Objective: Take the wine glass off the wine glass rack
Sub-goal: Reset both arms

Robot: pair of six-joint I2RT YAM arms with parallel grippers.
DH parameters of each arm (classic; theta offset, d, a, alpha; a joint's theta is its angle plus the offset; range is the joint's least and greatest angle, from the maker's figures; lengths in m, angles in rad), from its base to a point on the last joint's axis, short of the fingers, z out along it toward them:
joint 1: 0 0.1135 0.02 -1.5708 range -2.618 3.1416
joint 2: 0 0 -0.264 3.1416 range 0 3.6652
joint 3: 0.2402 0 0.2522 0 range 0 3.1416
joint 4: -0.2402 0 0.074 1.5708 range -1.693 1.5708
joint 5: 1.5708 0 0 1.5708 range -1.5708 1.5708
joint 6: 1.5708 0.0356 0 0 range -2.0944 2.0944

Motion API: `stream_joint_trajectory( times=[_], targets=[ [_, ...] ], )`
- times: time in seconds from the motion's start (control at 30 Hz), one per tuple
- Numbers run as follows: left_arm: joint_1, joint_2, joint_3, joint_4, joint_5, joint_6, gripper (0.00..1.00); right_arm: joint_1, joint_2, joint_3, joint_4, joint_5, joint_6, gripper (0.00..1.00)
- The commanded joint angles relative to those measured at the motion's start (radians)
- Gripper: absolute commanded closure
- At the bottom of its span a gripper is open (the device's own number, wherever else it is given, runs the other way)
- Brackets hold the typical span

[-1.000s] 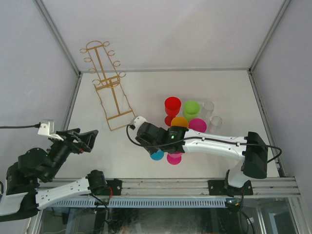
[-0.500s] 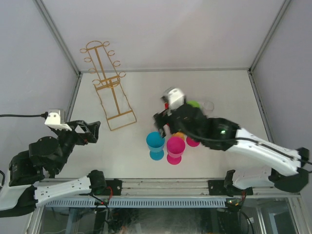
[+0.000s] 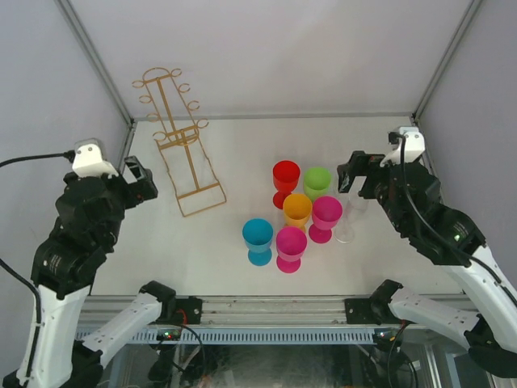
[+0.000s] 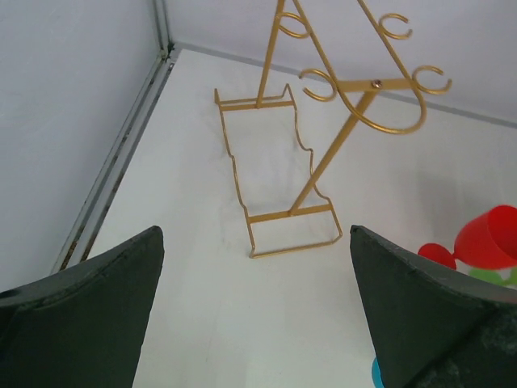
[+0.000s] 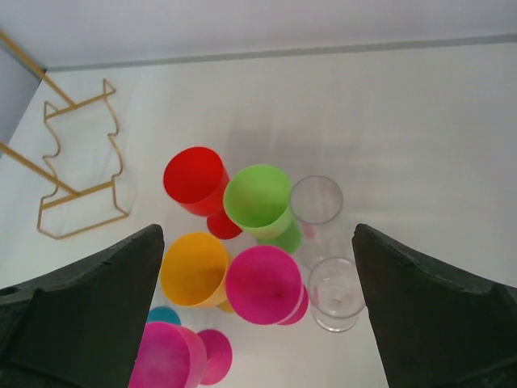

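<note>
The wine glass rack [image 3: 179, 153] is found bare and the wine glasses [image 3: 297, 208] are stood mid-worktop, so removal is judged done. The left gripper [image 4: 253, 234] and right gripper [image 5: 257, 230] are seen with jaws apart, empty.

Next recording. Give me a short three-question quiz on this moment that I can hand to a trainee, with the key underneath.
1. True or false: a glass hangs from a hook of the rack.
2. Which colour shows on two of the glasses standing on the table? A) red B) pink C) green
3. Fill in the gap: the left end effector and the right end effector are both ____ and hold nothing.

Key
1. False: the rack is bare.
2. B: there are two pink glasses.
3. open
</note>
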Motion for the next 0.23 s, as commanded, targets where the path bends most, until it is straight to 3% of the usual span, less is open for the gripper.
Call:
stream_joint_trajectory(
  times=[0.0,0.2],
  targets=[
    [0.127,-0.014,0.114,0.078,0.089,0.007,0.00,-0.006,-0.021,0.101,-0.067,0.175,0.021,0.00],
    [0.131,-0.044,0.199,-0.006,0.010,0.017,0.00,0.007,-0.040,0.131,-0.039,0.260,-0.075,0.00]
  ],
)
